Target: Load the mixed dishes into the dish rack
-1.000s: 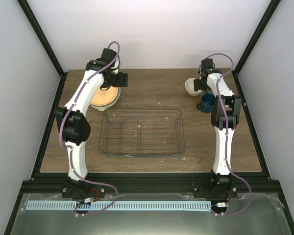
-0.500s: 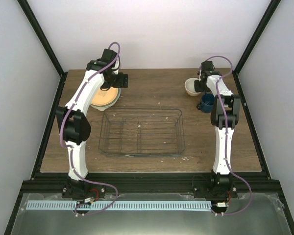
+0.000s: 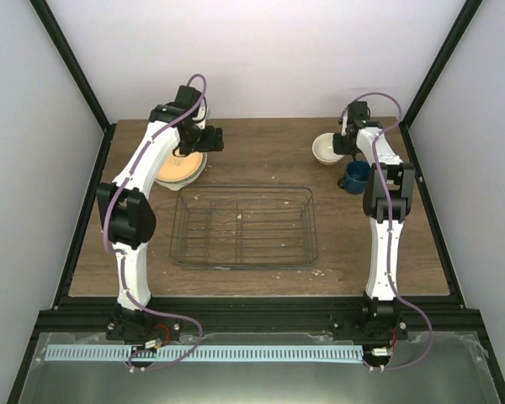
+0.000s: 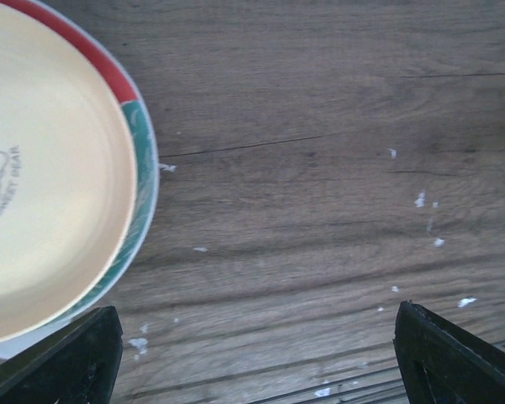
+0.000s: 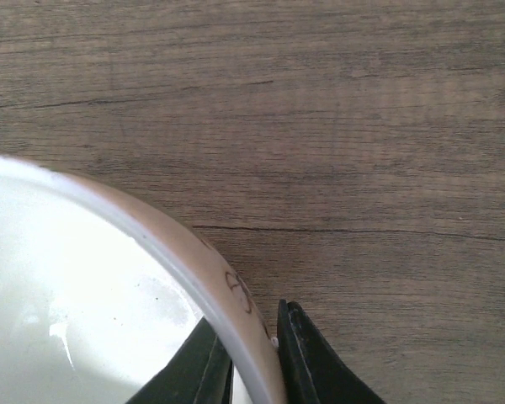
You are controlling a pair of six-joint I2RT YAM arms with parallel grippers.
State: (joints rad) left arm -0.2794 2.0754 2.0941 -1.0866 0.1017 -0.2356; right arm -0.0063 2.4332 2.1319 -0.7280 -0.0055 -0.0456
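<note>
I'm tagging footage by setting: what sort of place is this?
Probably a robot test cell, not a home kitchen: bare white walls and a black frame box in a wooden table, with a wire dish rack on it.

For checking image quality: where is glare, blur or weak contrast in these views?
Right wrist: the cream bowl is washed out white inside, its near rim soft, the table sharp. Left wrist: the orange-yellow plate is evenly lit, without harsh glare. Top external: the dish rack shows only faint thin wires.
</note>
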